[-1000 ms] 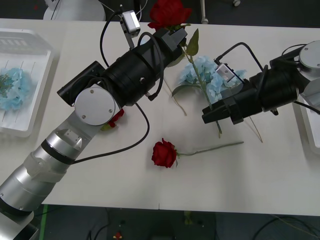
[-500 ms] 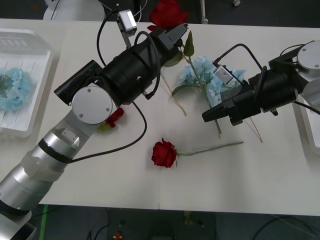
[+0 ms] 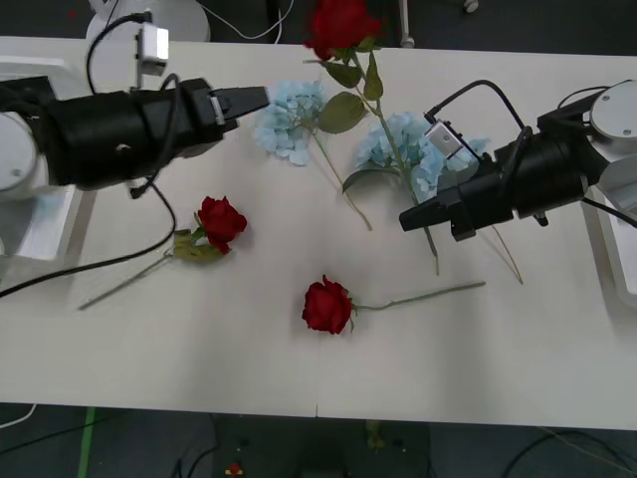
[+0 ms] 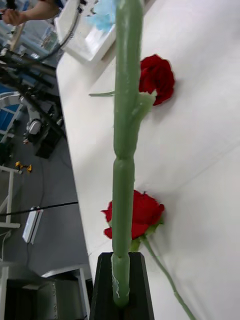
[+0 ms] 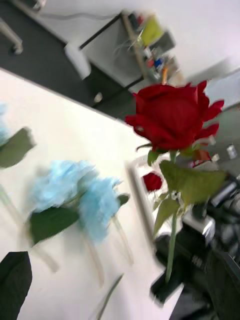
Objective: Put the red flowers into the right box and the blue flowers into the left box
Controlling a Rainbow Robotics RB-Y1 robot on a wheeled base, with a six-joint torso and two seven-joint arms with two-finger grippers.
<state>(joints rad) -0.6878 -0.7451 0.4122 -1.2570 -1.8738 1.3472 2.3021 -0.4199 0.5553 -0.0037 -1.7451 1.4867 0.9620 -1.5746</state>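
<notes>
Deep-red held rose is sitting at the top centre of the front frame, its bloom cut off by the upper edge. Its long green stem is running down and right across a blue flower head into the right pincer, which is clamped shut on the stem's lower end; the right wrist view is showing the stem seated between the black fingers.

The left pincer is pointing rightward at upper left of centre, its tip just beside a second blue flower head. Its fingers are wide open.

Two more red roses are lying on the desk: one left of centre, one at lower centre with its stem trailing right.

The left box is mostly hidden behind the left arm at the far left edge; its contents are hard to make out here. The right box is cut off by the right edge, showing just a strip of white rim.

The left wrist view is blurred: the held rose and blue heads are recognisable, finer detail is not. No legible writing or labels.
</notes>
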